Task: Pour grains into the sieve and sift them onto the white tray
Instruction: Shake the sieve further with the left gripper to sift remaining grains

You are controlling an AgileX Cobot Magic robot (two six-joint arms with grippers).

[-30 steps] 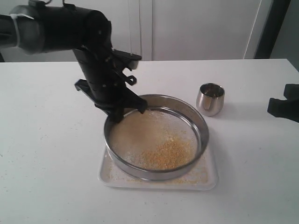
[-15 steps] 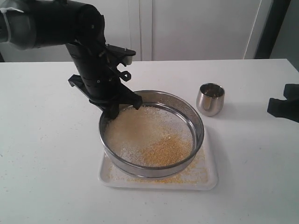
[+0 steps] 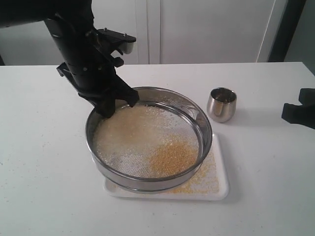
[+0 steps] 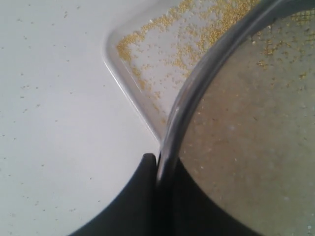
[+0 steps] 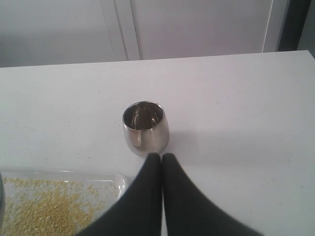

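Where the counter [image 3: 44, 196] lies nearest the exterior camera, its white surface is bare except for scattered specks. Just beyond stands the white tray [image 3: 224, 192], its right strip exposed and strewn with fine yellow grains [image 3: 204, 176]. Over the tray sits the sieve [image 3: 147, 181], reaching past the tray's left edge so that the left part of the tray is covered. Whether its base touches the tray cannot be told. Inside the sieve, a yellow patch of grains lies on the mesh toward the near right. A paler, whitish layer spreads across the left and far parts.

At the far-left rim of the sieve, the left pincer [image 3: 118, 104] is clenched on the steel wall, one finger inside the ring and one outside. The left wrist view confirms this grasp, with the rim passing between the two black fingers and a rounded corner of the tray showing beneath.

To the right of the sieve and apart from it, a small steel cup [image 3: 221, 104] stands upright on the counter. The right pincer [image 3: 298, 110] hangs at the right edge, well apart from the cup. Its fingers are pressed together on nothing, as the right wrist view shows. Pale cabinet doors [image 3: 206, 29] close the background.
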